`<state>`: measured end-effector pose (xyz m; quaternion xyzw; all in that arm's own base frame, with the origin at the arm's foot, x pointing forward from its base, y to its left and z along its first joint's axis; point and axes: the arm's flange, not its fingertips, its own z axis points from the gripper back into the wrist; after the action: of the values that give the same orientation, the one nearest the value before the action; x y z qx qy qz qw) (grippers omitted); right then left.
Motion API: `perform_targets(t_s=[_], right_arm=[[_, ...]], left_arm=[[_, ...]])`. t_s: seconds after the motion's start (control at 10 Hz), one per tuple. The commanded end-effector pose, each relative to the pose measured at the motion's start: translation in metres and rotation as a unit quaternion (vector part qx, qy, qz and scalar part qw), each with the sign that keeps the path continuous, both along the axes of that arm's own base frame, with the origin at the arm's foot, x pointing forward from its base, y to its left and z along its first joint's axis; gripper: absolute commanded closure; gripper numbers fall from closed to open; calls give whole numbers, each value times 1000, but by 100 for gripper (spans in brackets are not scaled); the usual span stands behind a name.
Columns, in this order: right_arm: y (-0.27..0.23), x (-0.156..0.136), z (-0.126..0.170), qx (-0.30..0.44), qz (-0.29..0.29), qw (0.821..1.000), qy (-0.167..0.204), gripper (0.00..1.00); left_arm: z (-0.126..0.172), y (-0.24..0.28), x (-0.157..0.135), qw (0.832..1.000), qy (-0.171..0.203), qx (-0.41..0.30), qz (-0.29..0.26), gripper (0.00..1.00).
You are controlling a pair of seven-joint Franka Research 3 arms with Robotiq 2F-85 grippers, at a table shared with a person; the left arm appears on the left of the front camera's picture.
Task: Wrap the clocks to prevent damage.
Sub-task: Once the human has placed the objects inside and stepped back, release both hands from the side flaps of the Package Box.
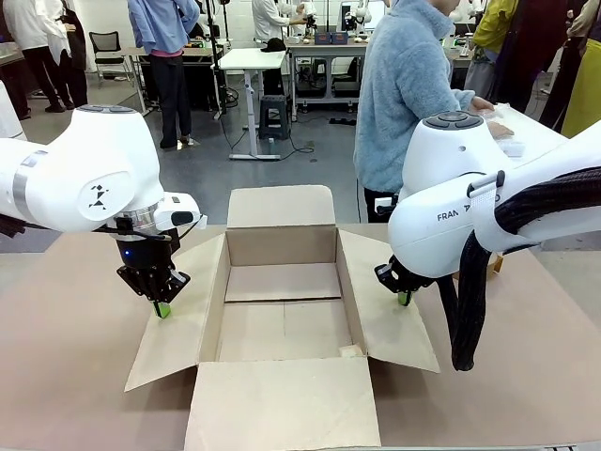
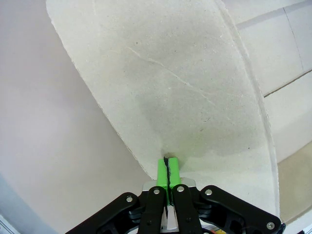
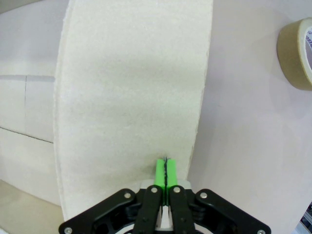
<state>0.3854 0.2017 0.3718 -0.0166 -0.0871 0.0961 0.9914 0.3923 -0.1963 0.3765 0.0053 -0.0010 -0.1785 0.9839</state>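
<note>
The cardboard box (image 1: 282, 246) stood open in the middle of the table (image 1: 66, 366), all four flaps spread outward, and only its bare cardboard floor showed inside. The far flap (image 1: 282, 205) stood up behind it and the near flap (image 1: 282, 404) lay flat toward me. My left end effector (image 1: 163, 308) was clenched, green pads pressed together with nothing between them, its tip pointing down at the outer edge of the left flap (image 1: 178, 324). In the left wrist view the same closed tip (image 2: 168, 170) sat right at the rim of that flap (image 2: 170, 87), though I could not tell whether it actually touched. My right end effector (image 1: 405, 298) was clenched too, gripping nothing, its tip down at the right flap (image 1: 390, 324). From the right wrist the closed pads (image 3: 165, 171) met the flap (image 3: 131, 87) near its edge, and a brown tape roll (image 3: 296, 53) lay on the table beside it, apart from the box. A person (image 1: 404, 94) in a pale blue fleece stood beyond the box, turned toward a white side table (image 1: 540, 132) at the far right. The wrapped clocks (image 1: 507, 132), as far as I could make out, were the whitish flat bundle under the person's hands there, too small to be sure of, and well apart from both my end effectors, behind my right arm.
</note>
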Motion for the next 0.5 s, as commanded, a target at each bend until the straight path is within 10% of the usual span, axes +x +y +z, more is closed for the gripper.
perform_targets(t_s=[0.0,0.4], right_arm=[[-1,0,-1,-1,-3,1000,0,99],[-1,0,-1,-1,-3,1000,0,99]], left_arm=[[0,0,-1,1000,0,2,-1,100],[0,0,-1,1000,0,2,-1,100]])
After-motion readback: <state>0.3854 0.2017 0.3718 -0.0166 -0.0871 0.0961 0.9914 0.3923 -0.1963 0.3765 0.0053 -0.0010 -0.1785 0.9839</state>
